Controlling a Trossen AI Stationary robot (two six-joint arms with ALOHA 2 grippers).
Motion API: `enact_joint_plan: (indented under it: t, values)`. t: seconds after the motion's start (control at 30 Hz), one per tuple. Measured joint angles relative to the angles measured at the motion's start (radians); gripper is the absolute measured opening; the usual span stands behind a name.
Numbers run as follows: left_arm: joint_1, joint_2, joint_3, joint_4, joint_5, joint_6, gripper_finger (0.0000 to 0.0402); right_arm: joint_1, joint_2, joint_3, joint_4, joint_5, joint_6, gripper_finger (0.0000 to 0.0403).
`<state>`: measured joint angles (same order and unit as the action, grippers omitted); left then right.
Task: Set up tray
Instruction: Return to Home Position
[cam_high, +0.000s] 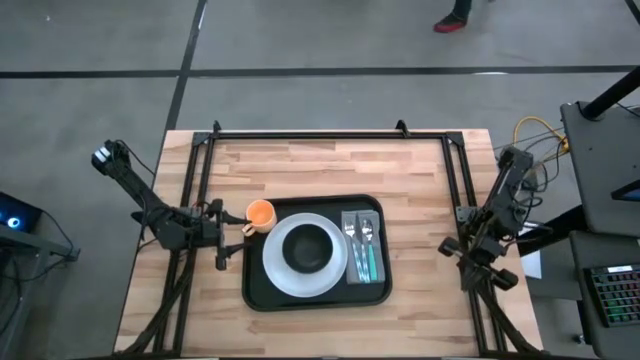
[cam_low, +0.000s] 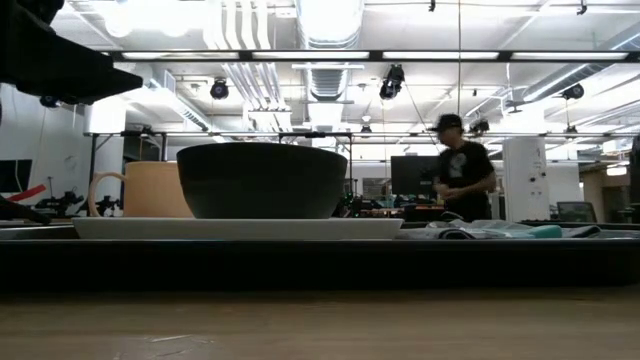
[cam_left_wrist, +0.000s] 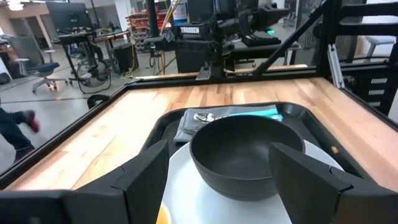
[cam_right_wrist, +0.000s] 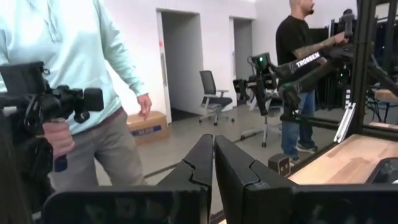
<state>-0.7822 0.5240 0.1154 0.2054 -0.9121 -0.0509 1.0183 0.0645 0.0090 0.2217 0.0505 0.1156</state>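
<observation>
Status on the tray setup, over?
Left gripper open, beside tray; right gripper shut, at table edge. Tray holds plate, bowl, cup, cutlery on napkin. Person stands beyond right gripper.

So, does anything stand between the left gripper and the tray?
Nothing visible does. The left gripper, open, hangs at the tray's left rim. Only the orange cup, at that rim's corner, is close by. The right gripper, shut, is at the table's right edge.
</observation>
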Motion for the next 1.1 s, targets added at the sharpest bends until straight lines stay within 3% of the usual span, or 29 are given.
enact_joint_plan:
  t: [0.07, 0.5, 1.1]
  values:
    - [0.0, 0.009, 0.0, 0.0, 0.0, 0.0, 0.0253, 0.0, -0.064, 0.0, -0.045, 0.0, 0.011, 0.0009]
    - [0.0, 0.04, 0.0, -0.001, 0.0, 0.0, 0.0253, -0.001, -0.061, 0.105, -0.12, 0.085, -0.036, 0.0009]
    - [0.0, 0.039, -0.002, 0.0, -0.001, 0.0, 0.0253, -0.001, -0.028, 0.167, -0.118, 0.088, -0.04, 0.0008]
